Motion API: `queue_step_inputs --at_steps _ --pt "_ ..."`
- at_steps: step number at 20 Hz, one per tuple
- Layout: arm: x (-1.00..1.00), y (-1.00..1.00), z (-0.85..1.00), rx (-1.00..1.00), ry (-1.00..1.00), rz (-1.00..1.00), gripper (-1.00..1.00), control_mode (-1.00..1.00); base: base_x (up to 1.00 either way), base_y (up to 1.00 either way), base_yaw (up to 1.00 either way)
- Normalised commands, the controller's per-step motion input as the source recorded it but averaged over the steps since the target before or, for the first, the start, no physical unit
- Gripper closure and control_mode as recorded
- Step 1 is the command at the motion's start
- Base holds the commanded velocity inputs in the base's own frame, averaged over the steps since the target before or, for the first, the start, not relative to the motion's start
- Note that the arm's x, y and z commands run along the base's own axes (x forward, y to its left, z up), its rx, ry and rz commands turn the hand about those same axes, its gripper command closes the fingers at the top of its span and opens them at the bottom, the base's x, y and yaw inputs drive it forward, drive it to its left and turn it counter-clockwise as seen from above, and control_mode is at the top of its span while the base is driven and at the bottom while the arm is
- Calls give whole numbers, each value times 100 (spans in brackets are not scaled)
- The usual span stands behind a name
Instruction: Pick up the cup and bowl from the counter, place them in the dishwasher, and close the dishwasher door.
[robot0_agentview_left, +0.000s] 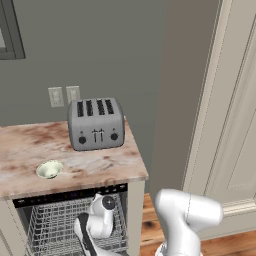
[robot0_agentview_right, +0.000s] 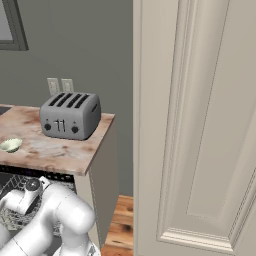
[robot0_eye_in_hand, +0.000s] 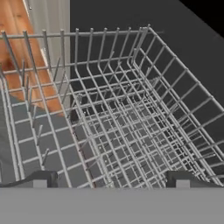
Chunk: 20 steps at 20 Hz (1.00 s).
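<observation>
Gripper (robot0_eye_in_hand: 109, 178) spread wide, empty, low inside dishwasher (robot0_agentview_left: 70, 194) just above wire rack (robot0_eye_in_hand: 118, 113). Bowl (robot0_agentview_left: 49, 169) on counter (robot0_agentview_left: 100, 165), above and well apart from gripper, front-left of toaster (robot0_agentview_left: 95, 123)

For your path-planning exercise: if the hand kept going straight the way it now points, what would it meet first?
Most likely the grey wire rack inside the dishwasher; the open hand points into it, though depth is unclear.

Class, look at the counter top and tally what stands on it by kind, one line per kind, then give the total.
Toaster: 1
Bowl: 1
Total on the counter: 2
</observation>
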Motion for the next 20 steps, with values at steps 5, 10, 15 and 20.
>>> queue_step_inputs --at_steps 5,10,15,20 --pt "-16 47 59 0 0 6 -100 -100 0 0 0" --pt "-13 33 57 0 0 13 -100 -100 0 0 0" --pt "-23 24 58 0 0 14 -100 -100 0 0 0" --pt "-31 16 53 1 0 12 -100 -100 0 0 0"
